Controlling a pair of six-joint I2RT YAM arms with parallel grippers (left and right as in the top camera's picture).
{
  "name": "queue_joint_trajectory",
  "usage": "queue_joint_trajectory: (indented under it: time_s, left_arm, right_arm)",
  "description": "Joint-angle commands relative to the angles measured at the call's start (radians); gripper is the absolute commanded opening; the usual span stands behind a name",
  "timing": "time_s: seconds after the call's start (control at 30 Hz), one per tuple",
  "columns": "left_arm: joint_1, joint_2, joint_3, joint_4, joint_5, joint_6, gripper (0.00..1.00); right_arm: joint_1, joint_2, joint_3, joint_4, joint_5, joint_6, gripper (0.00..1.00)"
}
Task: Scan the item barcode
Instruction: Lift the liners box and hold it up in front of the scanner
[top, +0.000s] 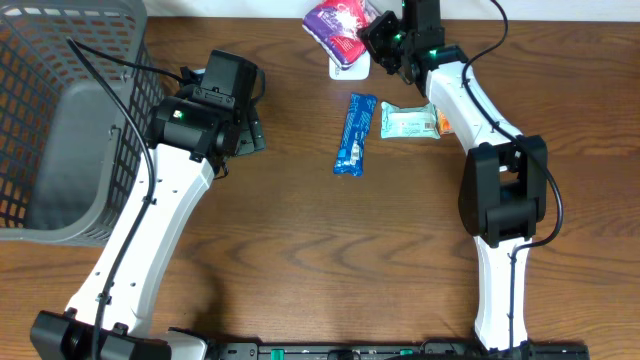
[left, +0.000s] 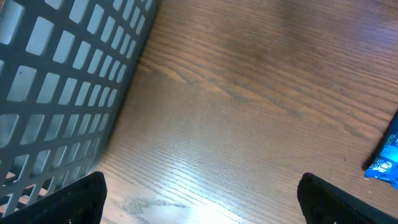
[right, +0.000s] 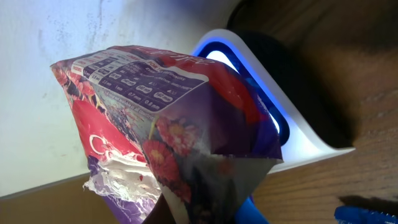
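a wooden table (top: 300, 250) seen from above, brown grain, with a pale strip beyond its far edge. a grey mesh basket (top: 30, 60) fills the far left corner and runs out of the frame on the left and far sides.

the left arm reaches up from the near left. the left gripper (left: 205, 202) is released, its jaws spread wide, just beside the basket's right wall. in the left wrist view only bare wood lies between the two dark fingertips (left: 74, 199), with the basket wall on the left.

in the middle of the table lie a blue snack bar (top: 355, 133), pointing lengthwise away from the robot, and just to its right a pale green packet (top: 408, 122), lying crosswise. the two are close, with a narrow gap between them. the bar's end also shows at the right edge of the left wrist view.

at the far edge, centre, a white barcode scanner (right: 292, 124) with a blue glowing rim stands on the wood. the right gripper (top: 368, 38) is clenched on a purple and pink flowered pouch (right: 155, 124), holding it against the scanner's face, printed panel upward. seen from above, the pouch reaches past the table's far edge.

open wood spreads between the two arms, from the bar down to the near edge.
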Motion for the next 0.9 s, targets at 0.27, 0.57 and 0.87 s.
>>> queue_joint_trajectory:
  time_s: [0.27,0.57,0.87]
  left_arm:
    - [0.002,0.002,0.002,-0.003,-0.006,-0.009,0.98]
    - [0.002,0.002,0.002,-0.003,-0.006,-0.009,0.98]
    - [0.002,0.002,0.002,-0.003,-0.006,-0.009,0.98]
  right_arm:
    - [-0.017,-0.008,0.029,-0.061,0.019,-0.04,0.01]
    - [-0.023,-0.011,0.03,-0.114,-0.02,-0.075,0.01]
    - [-0.037,-0.057,0.03,-0.116,-0.022,-0.155,0.01]
